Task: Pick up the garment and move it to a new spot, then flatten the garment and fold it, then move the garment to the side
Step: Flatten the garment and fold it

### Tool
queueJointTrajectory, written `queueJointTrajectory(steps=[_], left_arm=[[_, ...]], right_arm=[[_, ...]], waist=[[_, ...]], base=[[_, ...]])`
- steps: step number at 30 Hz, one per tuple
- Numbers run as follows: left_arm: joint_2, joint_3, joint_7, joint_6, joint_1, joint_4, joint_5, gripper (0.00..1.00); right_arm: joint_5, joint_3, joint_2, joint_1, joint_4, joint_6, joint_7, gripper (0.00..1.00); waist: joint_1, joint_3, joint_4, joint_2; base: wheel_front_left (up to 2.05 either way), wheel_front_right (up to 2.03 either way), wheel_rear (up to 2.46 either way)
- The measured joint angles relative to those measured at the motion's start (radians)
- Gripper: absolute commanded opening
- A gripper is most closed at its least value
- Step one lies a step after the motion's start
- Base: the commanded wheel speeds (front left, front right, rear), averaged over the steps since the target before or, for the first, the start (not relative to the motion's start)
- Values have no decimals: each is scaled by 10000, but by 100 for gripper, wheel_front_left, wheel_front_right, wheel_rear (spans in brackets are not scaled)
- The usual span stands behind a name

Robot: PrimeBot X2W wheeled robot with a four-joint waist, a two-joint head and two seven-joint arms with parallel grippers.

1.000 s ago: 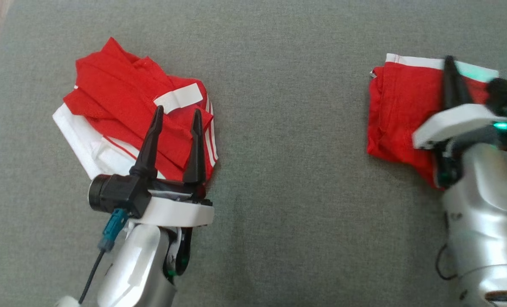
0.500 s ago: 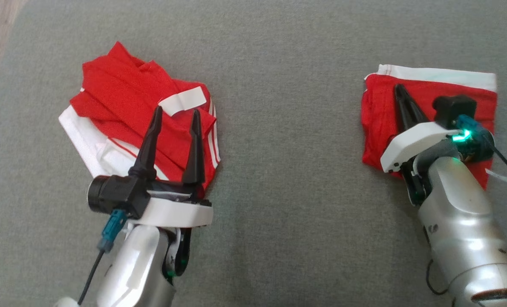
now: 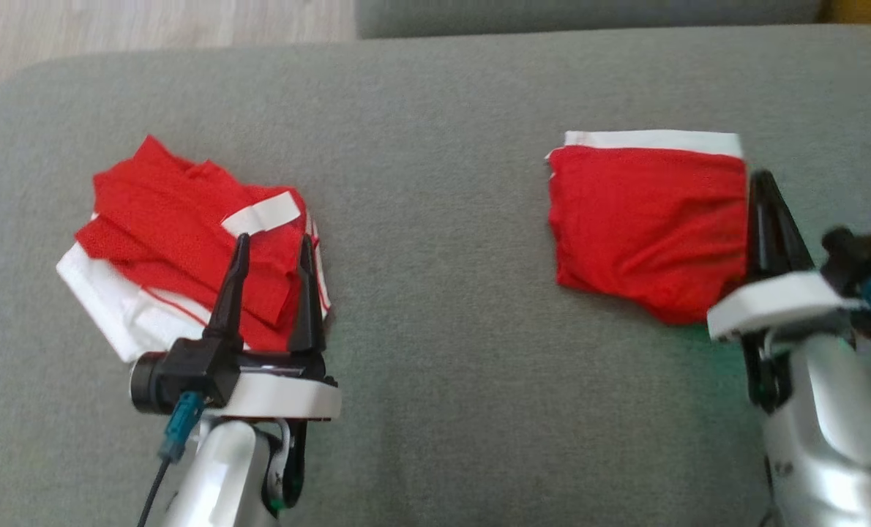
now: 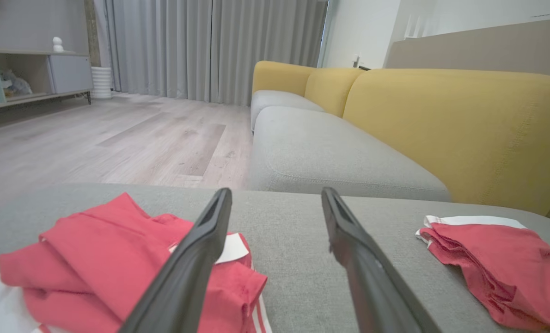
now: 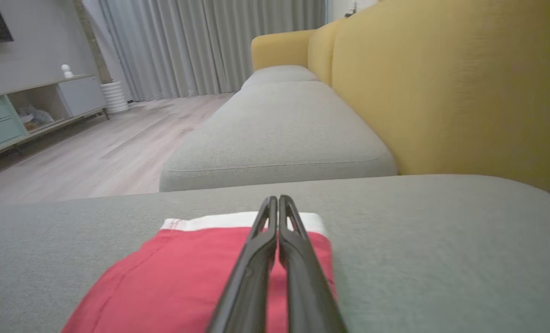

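The right gripper (image 3: pixel 762 179), fingers pressed together, sits at the right edge of the folded red garment (image 3: pixel 648 219); well left of it, the left gripper (image 3: pixel 274 240) gapes above a red-and-white clothes pile (image 3: pixel 165 219).

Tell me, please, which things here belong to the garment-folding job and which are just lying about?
Job: folded red garment; right gripper, shut at its right edge; left gripper, open; grey cushion under them.
Lying about: rumpled red-and-white clothes pile, probably; yellow sofa back; shelf unit.
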Motion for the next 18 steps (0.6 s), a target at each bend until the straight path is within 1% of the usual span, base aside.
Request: queueJointTrajectory(steps=[1,2,8,10,18], left_arm=[[2,13,0,-2,38,25,0,100],[2,31,0,-8,61,48,0,100],[4,224,0,-25,314,79,67,100],[4,259,0,-67,462,88,75,100],[8,351,0,-117,577,104,88,100]], right_arm=[[0,-48,-2,267,-238,0,0,74],[4,-79,4,538,-445,0,0,100],[21,35,146,1926,-1229,0,48,100],[261,173,146,2219,-1371,0,50,100],[477,360,184,2418,-1758,0,140,100]], waist=[[0,-82,-74,0],[-1,-160,-144,0],[0,-482,-546,0],[-1,-568,-633,0],[0,-667,-745,0]], base=[[0,0,0],[0,0,0],[0,0,0],[0,0,0],[0,0,0]])
